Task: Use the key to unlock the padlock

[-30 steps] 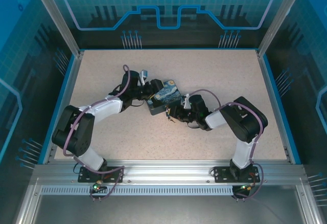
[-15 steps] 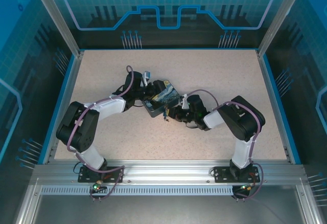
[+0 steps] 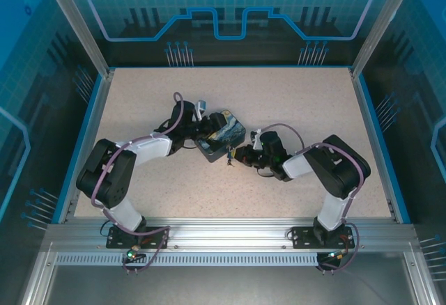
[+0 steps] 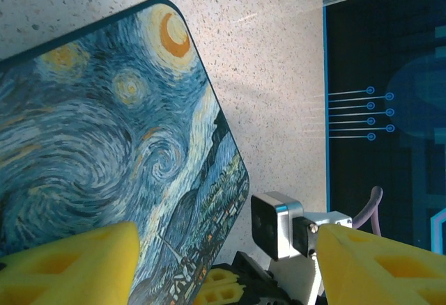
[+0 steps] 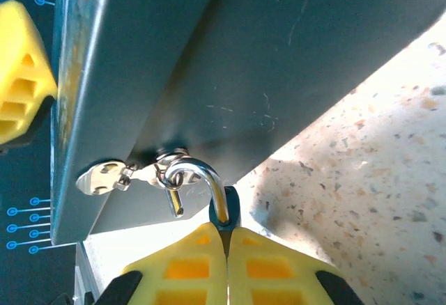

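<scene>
At the tin's (image 4: 104, 145) rim, on the side facing the right arm: the padlock (image 5: 224, 217), tiny and blue-bodied, pinched between the 2 yellow pads (image 5: 272, 270) of the right gripper (image 5: 226, 249), which is clenched tight on the body with no gap showing. Thin silvery shackle (image 5: 200, 171) hooked through a small ring (image 5: 167, 173) on the tin's rim, so tethered to the tin rather than free. Pointing bow-first at the tin, long axis running straight from the closed fingertips to the rim; keyway end, judged to sit opposite the shackle, buried between the pads. Short leg of the shackle ending just clear of the fingertips; seated in the body or sprung loose, cannot tell. Beside the ring, against the tin's rim, a flat silvery tab (image 5: 97, 178); key or latch, cannot tell. Over the tin's painted lid, the left gripper (image 4: 226, 239) released, its 2 fingers (image 4: 70, 263) spread wide, 1 above the lid and 1 past the tin's edge over the table (image 4: 279, 54). Probably light, rigid, smooth and slick, too small for much pad contact, prone to twisting out. Best held by the 2 flat faces of the body, close to the shackle, leaving the bottom open. Hard pulls to be avoided: likely to drag the tin along.
</scene>
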Controlling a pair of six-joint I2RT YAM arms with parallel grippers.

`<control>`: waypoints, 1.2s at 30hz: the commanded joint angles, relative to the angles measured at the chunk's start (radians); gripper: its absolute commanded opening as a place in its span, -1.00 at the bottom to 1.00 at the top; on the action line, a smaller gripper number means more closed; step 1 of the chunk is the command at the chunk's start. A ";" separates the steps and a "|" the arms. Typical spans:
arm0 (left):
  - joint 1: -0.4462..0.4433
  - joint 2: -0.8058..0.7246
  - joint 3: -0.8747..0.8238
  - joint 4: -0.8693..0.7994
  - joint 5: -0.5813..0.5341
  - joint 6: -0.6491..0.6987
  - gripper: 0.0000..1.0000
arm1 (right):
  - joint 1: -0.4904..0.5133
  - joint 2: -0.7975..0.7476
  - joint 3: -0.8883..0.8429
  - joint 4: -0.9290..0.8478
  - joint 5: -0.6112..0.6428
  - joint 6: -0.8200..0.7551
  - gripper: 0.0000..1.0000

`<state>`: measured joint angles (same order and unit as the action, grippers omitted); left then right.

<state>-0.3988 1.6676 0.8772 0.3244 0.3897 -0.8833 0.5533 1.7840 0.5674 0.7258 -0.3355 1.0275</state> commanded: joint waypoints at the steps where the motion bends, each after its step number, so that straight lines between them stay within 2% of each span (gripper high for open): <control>1: -0.013 -0.005 -0.041 -0.047 -0.023 0.021 0.38 | -0.018 -0.033 0.003 -0.096 0.060 0.032 -0.89; 8: -0.078 -0.018 -0.069 -0.047 -0.064 0.010 0.39 | -0.026 -0.085 0.009 -0.161 0.125 0.098 -0.91; 19: -0.092 0.001 -0.093 -0.055 -0.084 0.018 0.39 | -0.079 -0.168 0.055 -0.298 0.205 0.066 -0.92; 23: -0.074 -0.015 -0.080 -0.093 -0.098 0.053 0.42 | -0.097 -0.244 0.067 -0.407 0.262 -0.028 -0.93; 26: -0.029 -0.028 -0.072 -0.112 -0.084 0.071 0.42 | -0.111 -0.359 0.070 -0.555 0.282 -0.179 -0.93; 31: 0.021 -0.024 -0.035 -0.152 -0.059 0.111 0.43 | -0.139 -0.545 0.061 -0.780 0.147 -0.347 -0.92; 36: 0.042 -0.031 0.021 -0.150 -0.014 0.138 0.51 | -0.132 -0.662 0.055 -0.976 -0.028 -0.371 -0.92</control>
<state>-0.3683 1.6276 0.8688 0.2680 0.3534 -0.7994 0.4225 1.1610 0.6121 -0.0647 -0.2287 0.7212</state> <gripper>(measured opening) 0.746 0.048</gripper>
